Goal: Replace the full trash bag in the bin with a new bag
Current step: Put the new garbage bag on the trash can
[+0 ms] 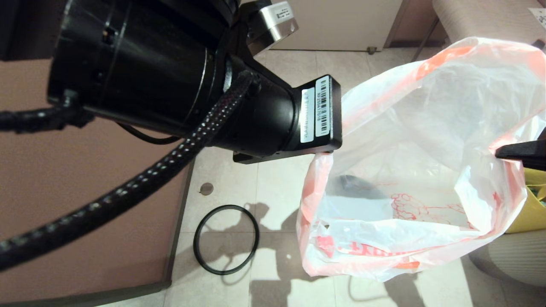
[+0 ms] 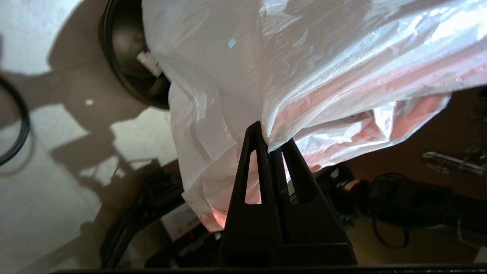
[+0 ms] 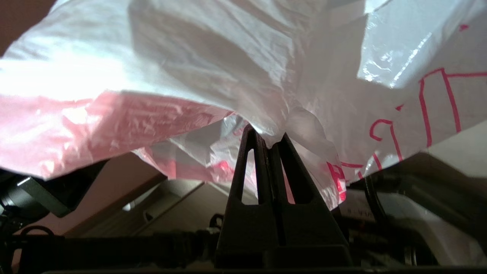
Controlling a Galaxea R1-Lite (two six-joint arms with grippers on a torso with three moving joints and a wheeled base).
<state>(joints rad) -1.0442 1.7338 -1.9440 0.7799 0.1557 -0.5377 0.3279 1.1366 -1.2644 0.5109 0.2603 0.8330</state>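
I hold the new bag [image 1: 418,140], thin white film with a pink-red rim band and red print, stretched open in the air between both grippers, and no bottles show in it. My left gripper [image 2: 271,142] is shut on its rim at the left side [image 1: 323,154]. My right gripper [image 3: 270,139] is shut on the rim at the right side [image 1: 498,152]. The bin [image 2: 125,64], round and dark, stands on the floor below the bag and shows dimly through the film [image 1: 354,183]. The full trash bag is out of view.
A thin dark ring [image 1: 226,238] lies flat on the floor tiles left of the bag. A big yellow bag [image 1: 533,204] stands at the right edge. A brown panel [image 1: 85,204] bounds the floor on the left. My left arm [image 1: 170,68] fills the upper left.
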